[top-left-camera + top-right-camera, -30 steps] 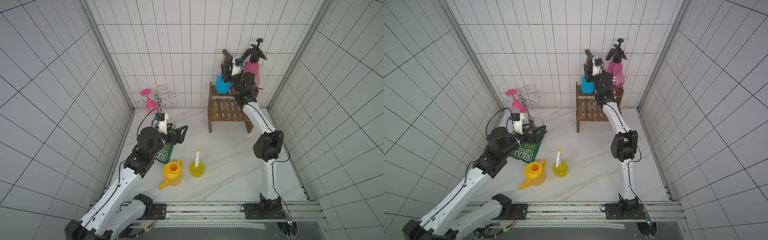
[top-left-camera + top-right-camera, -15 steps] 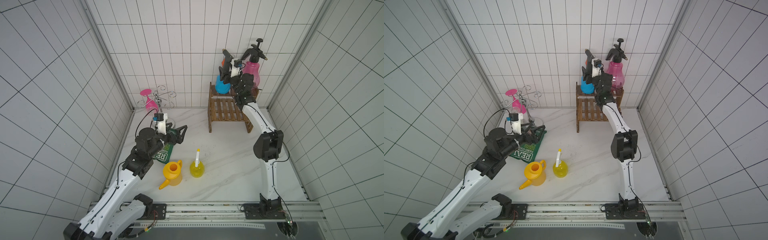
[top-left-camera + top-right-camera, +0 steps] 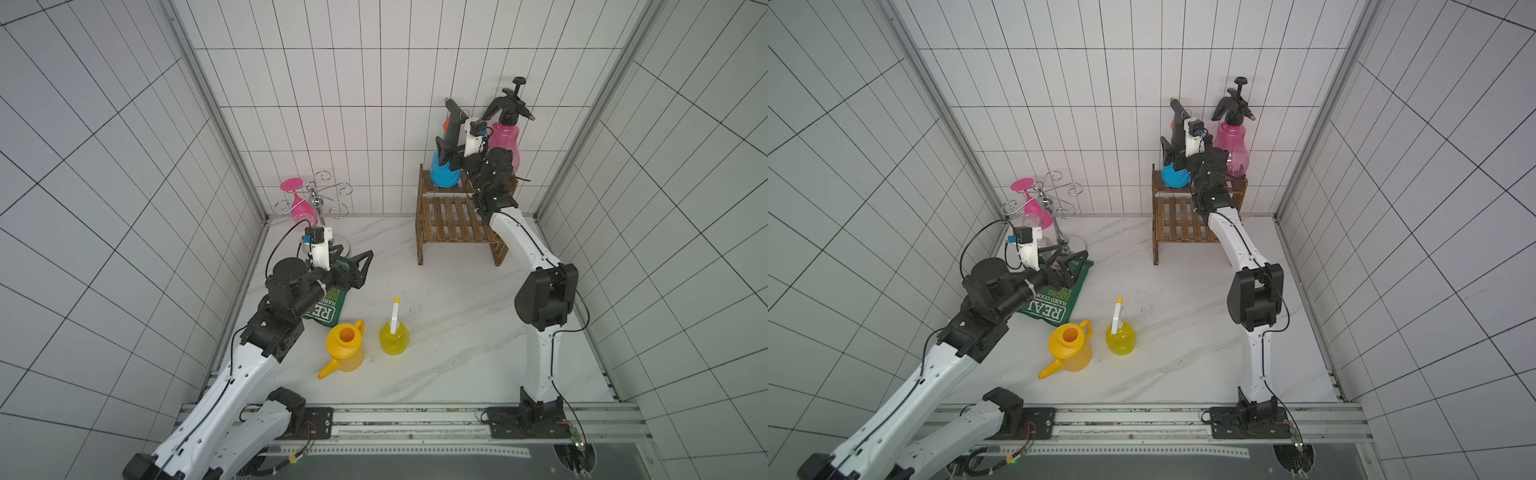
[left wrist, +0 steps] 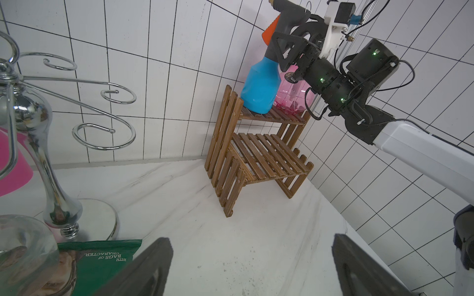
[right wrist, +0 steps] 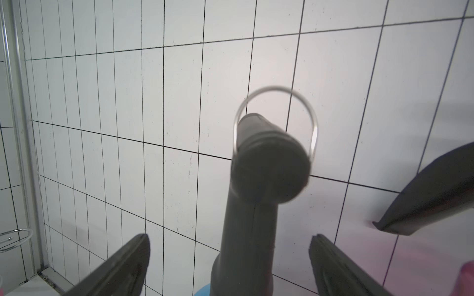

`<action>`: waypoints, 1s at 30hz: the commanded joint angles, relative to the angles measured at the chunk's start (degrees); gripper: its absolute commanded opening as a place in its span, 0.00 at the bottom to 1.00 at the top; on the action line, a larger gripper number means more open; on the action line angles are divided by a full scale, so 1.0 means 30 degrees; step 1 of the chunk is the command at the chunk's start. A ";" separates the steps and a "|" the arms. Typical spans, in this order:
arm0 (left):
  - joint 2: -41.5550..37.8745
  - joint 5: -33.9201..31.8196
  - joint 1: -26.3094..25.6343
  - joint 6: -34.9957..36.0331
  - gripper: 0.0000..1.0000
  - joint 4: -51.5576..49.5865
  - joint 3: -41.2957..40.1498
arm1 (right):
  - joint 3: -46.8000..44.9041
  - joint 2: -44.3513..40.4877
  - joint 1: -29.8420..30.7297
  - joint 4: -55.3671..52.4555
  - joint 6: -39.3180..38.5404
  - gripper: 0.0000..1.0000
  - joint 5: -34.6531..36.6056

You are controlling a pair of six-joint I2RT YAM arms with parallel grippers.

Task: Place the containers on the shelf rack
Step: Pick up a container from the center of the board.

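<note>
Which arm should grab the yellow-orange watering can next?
Probably the left arm. Its open pincer hovers over the snack bag. The right pincer is far away, up at the shelf rack, open around the blue sprayer.

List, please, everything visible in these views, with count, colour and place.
rack: one, brown wood, two tiers, against back wall
blue sprayer: one, blue, black nozzle, rack's top shelf
pink sprayer: one, pink, black pump, top shelf beside the blue one
watering can: one, yellow-orange, table front
yellow bottle: one, translucent yellow, beside the can
snack bag: one, green, flat on table
glass holder: one, chrome, back corner
wine glass: one, pink, hanging inverted on holder
clear glass: one, transparent, near holder's base
table: one, white marble
left gripper: open, over snack bag
right gripper: open, either side of blue sprayer's neck
</note>
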 commanded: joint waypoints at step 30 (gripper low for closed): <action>-0.1330 0.1278 -0.0121 -0.1308 0.99 -0.0695 -0.0516 | -1.5064 -1.3879 0.2277 0.2081 -0.0994 0.99 0.1328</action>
